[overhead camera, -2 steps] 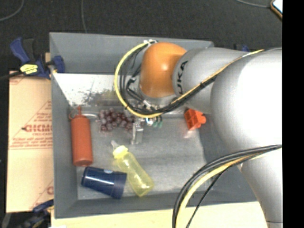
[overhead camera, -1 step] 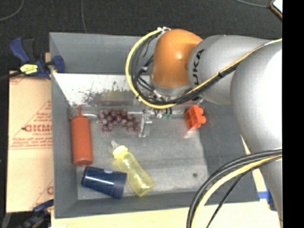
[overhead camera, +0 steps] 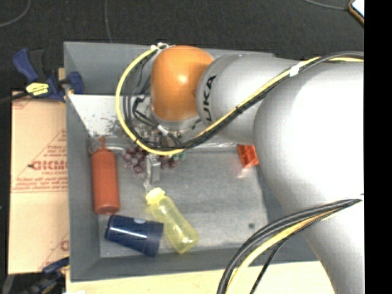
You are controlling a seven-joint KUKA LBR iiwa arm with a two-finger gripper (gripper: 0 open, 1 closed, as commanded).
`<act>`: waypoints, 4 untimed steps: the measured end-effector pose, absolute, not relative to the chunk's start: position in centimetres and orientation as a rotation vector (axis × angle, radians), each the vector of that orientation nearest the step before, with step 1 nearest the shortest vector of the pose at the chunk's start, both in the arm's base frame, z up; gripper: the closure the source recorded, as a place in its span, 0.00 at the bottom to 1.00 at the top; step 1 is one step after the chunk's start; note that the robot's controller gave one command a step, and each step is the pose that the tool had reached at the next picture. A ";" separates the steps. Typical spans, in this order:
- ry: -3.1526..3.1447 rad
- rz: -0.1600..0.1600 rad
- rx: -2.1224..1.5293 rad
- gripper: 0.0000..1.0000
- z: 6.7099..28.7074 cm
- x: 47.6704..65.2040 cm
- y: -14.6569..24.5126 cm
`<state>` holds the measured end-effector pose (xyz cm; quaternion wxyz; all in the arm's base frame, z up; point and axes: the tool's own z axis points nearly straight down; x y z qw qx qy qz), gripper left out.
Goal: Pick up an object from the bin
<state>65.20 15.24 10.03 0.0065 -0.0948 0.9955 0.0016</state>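
Arm (overhead camera: 306, 133) over grey bin (overhead camera: 82, 182) (dark floor (overhead camera: 61, 11))

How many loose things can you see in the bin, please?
5: red cylinder left, blue cup and yellow bottle at bottom, purple cluster beside the gripper, orange piece right. The arm may hide more.

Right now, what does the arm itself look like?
The arm has fat, rounded silver-grey links, with black KUKA lettering near the wrist and an orange dome cover capping it. Yellow and black cables loop around the wrist and run along the links. The tool beneath is small grey metal.
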 end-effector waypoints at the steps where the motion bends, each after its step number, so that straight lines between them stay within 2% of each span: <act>1: 3.126 0.001 0.153 0.00 7.2 65.4 11.3; 2: 3.055 0.018 0.638 1.00 7.2 65.2 14.2; 3: 3.055 0.017 0.637 1.00 7.2 65.2 14.1; 4: 3.060 0.013 0.637 1.00 8.4 65.0 14.1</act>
